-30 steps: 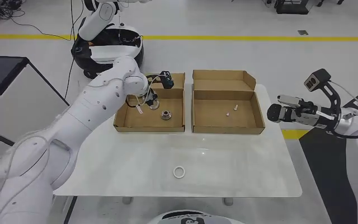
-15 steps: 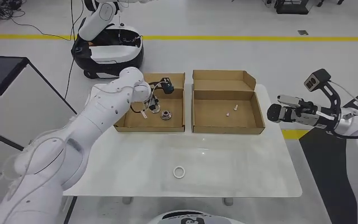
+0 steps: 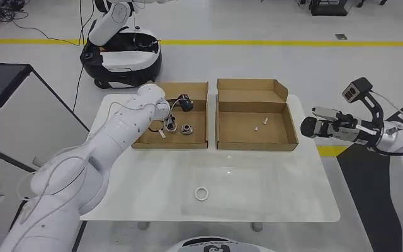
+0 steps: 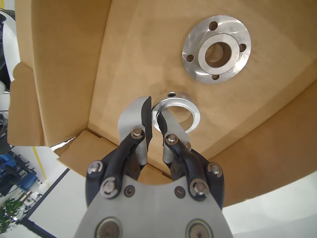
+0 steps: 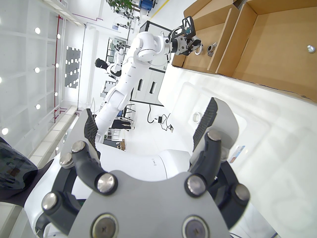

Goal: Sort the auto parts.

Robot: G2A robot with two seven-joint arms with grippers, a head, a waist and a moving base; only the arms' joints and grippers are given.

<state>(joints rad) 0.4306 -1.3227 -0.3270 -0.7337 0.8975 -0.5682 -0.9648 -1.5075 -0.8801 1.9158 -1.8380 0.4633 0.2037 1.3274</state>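
My left gripper is shut on a silver metal collar ring, one finger inside its hole and one outside. It holds the ring over the floor of the left cardboard box, near a silver flanged hub lying flat there. From above, the left gripper sits just left of the hub. In the right wrist view the ring hangs from the left gripper. My right gripper is open and holds nothing, out past the table's right edge.
The right cardboard box holds two small white parts. A white ring lies loose on the white table near the front edge. Both boxes have raised walls and back flaps.
The left arm's elbow has swung in closer to the table and its wrist has shifted slightly toward the near side of the left box. The right arm has stayed still.
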